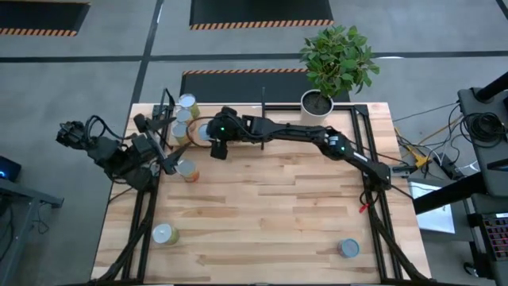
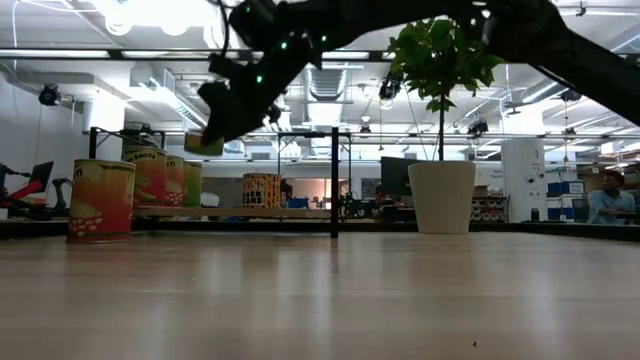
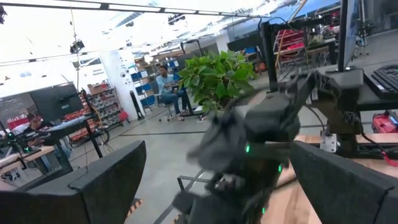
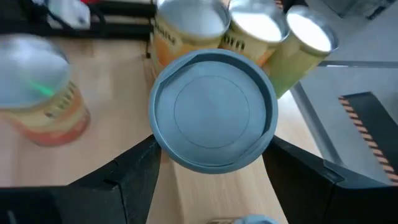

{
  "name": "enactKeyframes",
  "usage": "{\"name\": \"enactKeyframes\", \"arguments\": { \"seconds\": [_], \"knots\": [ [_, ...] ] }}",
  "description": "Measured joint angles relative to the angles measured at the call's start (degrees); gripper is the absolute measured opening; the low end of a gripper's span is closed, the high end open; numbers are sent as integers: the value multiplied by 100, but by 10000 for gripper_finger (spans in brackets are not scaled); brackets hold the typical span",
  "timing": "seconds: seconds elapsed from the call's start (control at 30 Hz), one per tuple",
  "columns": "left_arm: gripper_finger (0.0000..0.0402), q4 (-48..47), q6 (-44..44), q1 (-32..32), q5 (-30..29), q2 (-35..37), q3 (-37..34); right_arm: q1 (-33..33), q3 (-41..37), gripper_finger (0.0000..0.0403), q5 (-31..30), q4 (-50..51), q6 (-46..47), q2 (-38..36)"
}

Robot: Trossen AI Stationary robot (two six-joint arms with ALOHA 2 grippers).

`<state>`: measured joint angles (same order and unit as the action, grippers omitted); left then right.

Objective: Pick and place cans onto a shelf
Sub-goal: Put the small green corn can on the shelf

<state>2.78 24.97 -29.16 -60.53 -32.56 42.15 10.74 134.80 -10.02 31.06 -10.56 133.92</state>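
My right gripper (image 1: pixel 213 139) reaches across to the table's far left and is shut on a can with a blue-grey top (image 4: pixel 213 109). It hangs above the shelf (image 2: pixel 240 212), a light-wood panel between black posts. Three cans (image 1: pixel 187 102) (image 1: pixel 182 116) (image 1: pixel 179 131) stand upright in a row at the shelf's left end. Another can (image 1: pixel 188 169) stands on the table beside my left gripper (image 1: pixel 159 143), which is open at the left edge with nothing between its fingers (image 3: pixel 106 180). My right gripper pinches the can's side wall (image 4: pixel 163 152) between its two fingers (image 4: pixel 134 174), one on each opposite side, just under the top rim. The fingers come from the table's right side, slanting down. The can stays upright and, in the low view, is lifted clear (image 2: pixel 205 145) above the shelf.
A white pot with a green plant (image 1: pixel 316 103) stands at the far edge, right of the shelf. One can (image 1: pixel 164 233) stands near the table's near left corner and another (image 1: pixel 348 248) near the near right. Black frame rails (image 1: pixel 373 183) run along both sides.
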Motion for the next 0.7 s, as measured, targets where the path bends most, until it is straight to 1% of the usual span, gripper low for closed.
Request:
{"name": "enactKeyframes", "arguments": {
  "seconds": [0.37, 0.6, 0.7],
  "knots": [
    [378, 3, 2, 1, 0, -7, 0, 103, 0, 258, 6, -312, -584, 458],
    [378, 19, 2, -1, 2, -24, 0, 128, -23, 258, 4, -427, -666, 582],
    [378, 17, 4, 0, 2, -24, 0, 133, -37, 266, -5, -533, -701, 582]
  ]
}}
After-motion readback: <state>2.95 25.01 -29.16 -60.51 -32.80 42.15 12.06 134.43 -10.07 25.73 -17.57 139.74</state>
